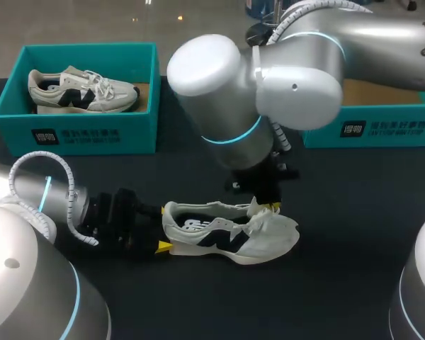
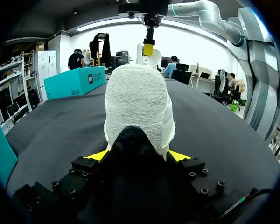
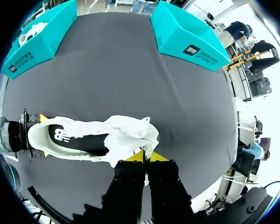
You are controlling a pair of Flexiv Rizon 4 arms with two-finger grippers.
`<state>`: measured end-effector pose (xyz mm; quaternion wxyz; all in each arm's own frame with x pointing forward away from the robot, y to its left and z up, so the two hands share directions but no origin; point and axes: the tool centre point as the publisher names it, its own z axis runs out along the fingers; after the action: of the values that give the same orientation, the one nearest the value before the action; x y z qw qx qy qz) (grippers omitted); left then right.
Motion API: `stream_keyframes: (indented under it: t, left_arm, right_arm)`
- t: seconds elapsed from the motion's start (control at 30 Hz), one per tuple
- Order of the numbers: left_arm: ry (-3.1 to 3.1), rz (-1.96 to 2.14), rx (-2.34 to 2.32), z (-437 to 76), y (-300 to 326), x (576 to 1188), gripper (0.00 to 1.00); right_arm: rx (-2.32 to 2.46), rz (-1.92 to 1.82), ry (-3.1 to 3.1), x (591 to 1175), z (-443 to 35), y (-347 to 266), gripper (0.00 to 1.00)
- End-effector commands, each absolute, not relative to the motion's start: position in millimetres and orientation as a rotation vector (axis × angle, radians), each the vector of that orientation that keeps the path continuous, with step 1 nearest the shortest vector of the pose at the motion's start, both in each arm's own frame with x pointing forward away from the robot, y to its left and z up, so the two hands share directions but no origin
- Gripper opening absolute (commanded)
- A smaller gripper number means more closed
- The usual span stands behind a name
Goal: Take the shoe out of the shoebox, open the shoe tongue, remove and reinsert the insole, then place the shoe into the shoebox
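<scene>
Centrally on black desk, white shoe sits on sole, toe toward my right. Left tool clamped on heel, yellow tip each side; head view shows both tips. Right tool tips nearly together, pinching edge of raised tongue; from above, own arm hides only part of it. Left shoebox holds second shoe; right shoebox mostly covered by arm.

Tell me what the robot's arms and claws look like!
The left arm and right arm are fat, shiny silver tubes with rounded joints and glowing light-blue rings. A white ribbed cable runs along the left arm. The left claw and right claw are black and blocky, each with two bright yellow tips.
</scene>
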<state>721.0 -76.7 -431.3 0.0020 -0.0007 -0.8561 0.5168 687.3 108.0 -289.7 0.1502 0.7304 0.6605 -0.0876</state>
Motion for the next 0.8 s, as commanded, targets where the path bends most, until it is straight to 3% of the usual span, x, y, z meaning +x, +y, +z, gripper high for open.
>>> stream_keyframes:
  t: [0.03,0.1,0.13,0.17,0.23,0.27,0.3,0.53,0.8]
  left_arm:
    - [-2.689,1.618,-0.002,-437.0,-77.6,721.1,0.00]
    - [-2.689,1.618,-0.002,-437.0,-77.6,721.1,0.00]
    - [-2.689,1.618,-0.002,-437.0,-77.6,721.1,0.00]
    - [-2.689,1.618,-0.002,-437.0,-77.6,721.1,0.00]
    - [-2.689,1.618,-0.002,-437.0,-77.6,721.1,0.00]
    - [-2.689,1.618,-0.002,-437.0,-77.6,721.1,0.00]
    - [-2.689,1.618,-0.002,-437.0,-77.6,721.1,0.00]
    - [-2.689,1.618,-0.002,-437.0,-77.6,721.1,0.00]
    - [-2.689,1.618,-0.002,-437.0,-77.6,721.1,0.00]
  right_arm:
    - [2.368,-0.167,1.556,682.7,-289.0,102.3,0.00]
    - [2.370,-0.165,1.568,683.1,-289.7,103.9,0.00]
    - [2.367,-0.166,1.579,683.4,-289.7,106.3,0.09]
    - [2.360,-0.162,1.600,683.5,-289.0,109.5,0.28]
    - [2.340,-0.155,1.639,683.2,-286.4,115.3,0.45]
    - [2.318,-0.161,1.679,683.9,-284.5,118.8,0.65]
    - [2.293,-0.170,1.735,685.0,-282.8,123.0,1.00]
    - [2.030,0.019,2.116,682.8,-254.6,154.4,1.00]
    - [1.176,0.229,2.641,684.8,-207.8,189.4,1.00]
